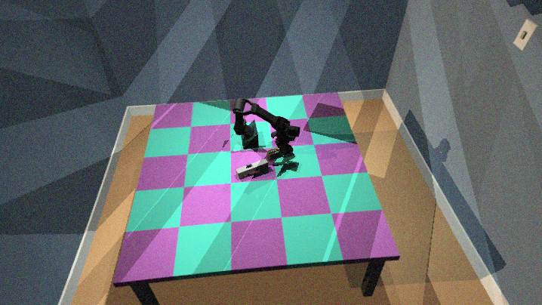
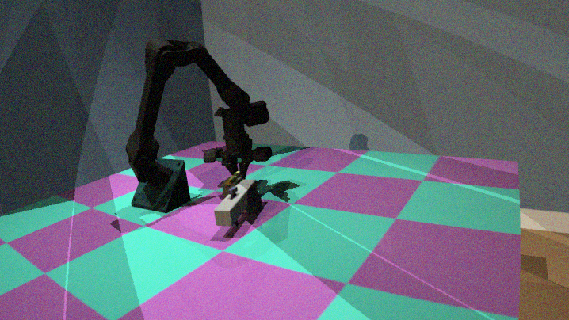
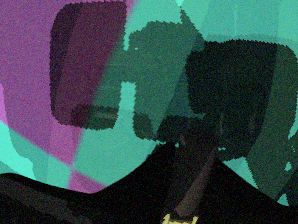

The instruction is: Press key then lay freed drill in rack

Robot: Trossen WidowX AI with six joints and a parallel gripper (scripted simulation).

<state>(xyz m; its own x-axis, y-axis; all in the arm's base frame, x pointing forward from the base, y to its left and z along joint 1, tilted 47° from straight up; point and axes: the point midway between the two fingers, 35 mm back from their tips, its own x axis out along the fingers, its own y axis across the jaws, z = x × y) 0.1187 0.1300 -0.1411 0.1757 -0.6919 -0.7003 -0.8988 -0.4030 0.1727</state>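
Observation:
The black gripper (image 1: pixel 282 153) (image 2: pixel 241 175) points down, shut on the drill. The drill (image 2: pixel 237 174) (image 3: pixel 180 219) shows as a thin yellow piece at the fingertips, with its gold part at the bottom edge of the wrist view. It is held low over or against the rack (image 2: pixel 226 185), a small brownish piece behind the pale block; whether it rests there I cannot tell. The pale long block (image 1: pixel 253 170) (image 2: pixel 223 216) stands in front of the gripper. The key (image 1: pixel 248 166) (image 2: pixel 232 192) is a small dark piece on its top; how deep it sits is unclear.
The arm's base (image 1: pixel 250 140) (image 2: pixel 162 195) stands behind and to the left of the rack. The checkered table (image 1: pixel 254 242) (image 2: pixel 238 286) carries it all. Hard shadows of the arm fall beside the gripper and block.

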